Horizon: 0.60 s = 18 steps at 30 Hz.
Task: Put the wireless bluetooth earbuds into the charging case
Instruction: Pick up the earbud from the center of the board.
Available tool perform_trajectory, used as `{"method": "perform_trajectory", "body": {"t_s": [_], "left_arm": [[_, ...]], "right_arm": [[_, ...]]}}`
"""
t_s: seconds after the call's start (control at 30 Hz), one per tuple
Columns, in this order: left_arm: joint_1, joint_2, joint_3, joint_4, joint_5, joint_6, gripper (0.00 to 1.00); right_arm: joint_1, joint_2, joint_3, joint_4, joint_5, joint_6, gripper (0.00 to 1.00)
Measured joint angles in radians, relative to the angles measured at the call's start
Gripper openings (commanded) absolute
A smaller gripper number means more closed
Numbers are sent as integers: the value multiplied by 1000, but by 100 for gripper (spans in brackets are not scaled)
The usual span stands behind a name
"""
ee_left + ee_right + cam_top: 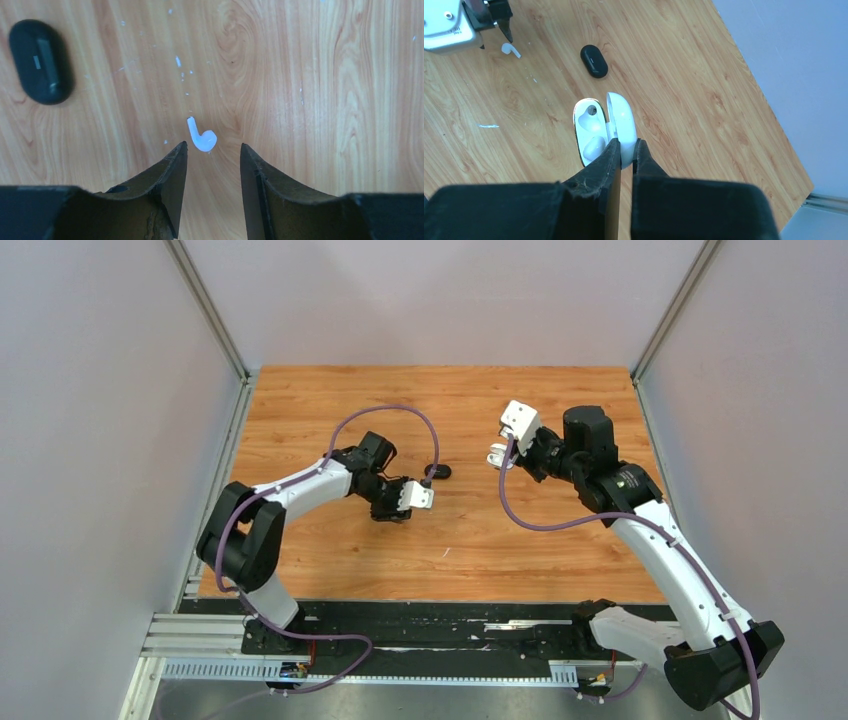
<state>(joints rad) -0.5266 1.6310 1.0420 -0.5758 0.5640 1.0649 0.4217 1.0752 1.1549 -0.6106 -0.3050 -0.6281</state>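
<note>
Top view: left gripper (396,512) low over table (560,400), left of centre. Black oval pod (437,471) just right of it. Right gripper (508,456) right of centre, holding white charging case (496,454).

Left wrist: jaws half open, empty. Loose earbud (202,138) on wood at centre frame, just beyond tips, stem pointing up-left. Pod at upper left.

Right wrist: jaws almost closed, pinching lid (621,117) of open case. Second earbud (594,145) seated in base. Loose earbud at upper left, beside left gripper tips.
</note>
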Motion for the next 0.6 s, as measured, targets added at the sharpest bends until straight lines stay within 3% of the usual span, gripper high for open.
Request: {"method": "perform_trajectory", "body": {"t_s": [0.17,0.47,0.6], "left_arm": [[0,76,16,-37,-24,110,48],[-2,134,39,-42,-68,165,44],[-3,143,46,-35,-70,172,48]], "right_arm": [[0,0,0,0,0,6,0],[0,0,-8,-2,0,6,0],[0,3,-9,-2,0,6,0]]}}
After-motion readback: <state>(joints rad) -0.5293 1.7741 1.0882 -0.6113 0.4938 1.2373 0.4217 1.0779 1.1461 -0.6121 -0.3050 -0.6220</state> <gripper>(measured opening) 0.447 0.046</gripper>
